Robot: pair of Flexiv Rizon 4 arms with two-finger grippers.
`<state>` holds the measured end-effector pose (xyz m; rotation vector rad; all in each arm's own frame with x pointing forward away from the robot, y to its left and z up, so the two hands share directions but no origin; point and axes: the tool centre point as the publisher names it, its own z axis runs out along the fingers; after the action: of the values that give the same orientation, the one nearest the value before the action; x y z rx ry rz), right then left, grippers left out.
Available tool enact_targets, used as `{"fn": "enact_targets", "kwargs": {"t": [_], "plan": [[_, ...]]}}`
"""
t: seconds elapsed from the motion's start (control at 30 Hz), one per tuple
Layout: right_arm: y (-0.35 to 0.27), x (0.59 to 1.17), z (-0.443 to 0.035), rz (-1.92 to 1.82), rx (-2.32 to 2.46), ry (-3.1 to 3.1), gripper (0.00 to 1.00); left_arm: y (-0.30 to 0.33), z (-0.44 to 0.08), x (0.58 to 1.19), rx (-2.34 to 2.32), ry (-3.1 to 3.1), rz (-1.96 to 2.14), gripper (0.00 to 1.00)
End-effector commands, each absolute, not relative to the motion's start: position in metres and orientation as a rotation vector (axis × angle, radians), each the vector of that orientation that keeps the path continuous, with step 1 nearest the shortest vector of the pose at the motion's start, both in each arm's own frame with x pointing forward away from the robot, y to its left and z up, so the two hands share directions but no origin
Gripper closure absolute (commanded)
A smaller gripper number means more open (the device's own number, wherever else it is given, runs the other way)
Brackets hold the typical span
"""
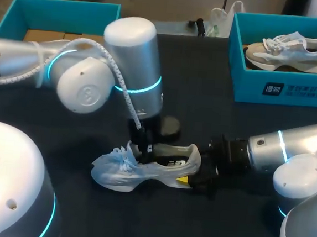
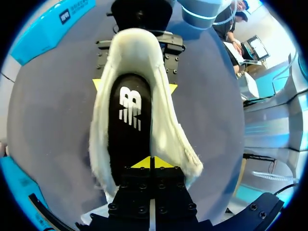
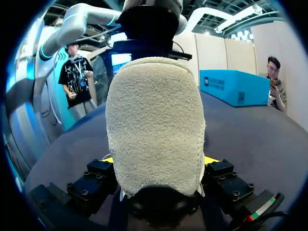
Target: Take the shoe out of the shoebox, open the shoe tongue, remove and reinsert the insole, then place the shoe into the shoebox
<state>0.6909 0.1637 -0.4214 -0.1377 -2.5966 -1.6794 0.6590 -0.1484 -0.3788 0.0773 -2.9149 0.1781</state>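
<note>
Showing the white shoe (image 1: 143, 170) on its sole on the dark table (image 1: 214, 118), well apart from the blue shoebox (image 1: 283, 88) at our right. Our right gripper (image 1: 193, 180) pinches the heel from both sides. Our left gripper (image 2: 151, 162) hangs over the shoe's opening, jaws pressed together at the front end of the black insole (image 2: 126, 130); whether they nip anything, we cannot tell.

The shoe (image 1: 143, 167) is white, with a cream, towelling-like heel. Its insole (image 2: 129, 125) is black with a white logo. The shoebox (image 1: 283, 88) is teal, and the second shoe (image 1: 286, 49) is beige and white. The bench (image 1: 203, 111) is black. The left tool (image 2: 151, 162) and right tool (image 3: 159, 160) are black with yellow tips.
</note>
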Motion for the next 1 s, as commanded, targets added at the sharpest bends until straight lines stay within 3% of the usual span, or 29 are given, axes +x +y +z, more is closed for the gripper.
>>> {"fn": "enact_targets", "kwargs": {"t": [0.03,0.1,0.2,0.33,0.47,1.0], "plan": [[0.165,0.690,-0.421,-1.673,-0.140,-2.601,1.00,-0.157,-0.388,0.658,0.043,-2.898,0.129,1.00],[0.165,0.690,-0.421,-1.673,-0.140,-2.601,1.00,-0.157,-0.390,0.654,0.030,-2.906,0.115,1.00],[0.165,0.690,-0.421,-1.673,-0.140,-2.601,1.00,-0.157,-0.392,0.650,0.018,-2.913,0.110,0.85],[0.165,0.690,-0.421,-1.673,-0.140,-2.601,1.00,-0.157,-0.399,0.649,0.022,-2.953,0.095,0.82],[0.165,0.690,-0.421,-1.673,-0.140,-2.601,1.00,-0.155,-0.405,0.651,0.025,-2.990,0.088,0.67],[0.165,0.690,-0.421,-1.673,-0.140,-2.601,1.00,-0.152,-0.427,0.673,0.036,-3.156,0.047,0.72]]}}
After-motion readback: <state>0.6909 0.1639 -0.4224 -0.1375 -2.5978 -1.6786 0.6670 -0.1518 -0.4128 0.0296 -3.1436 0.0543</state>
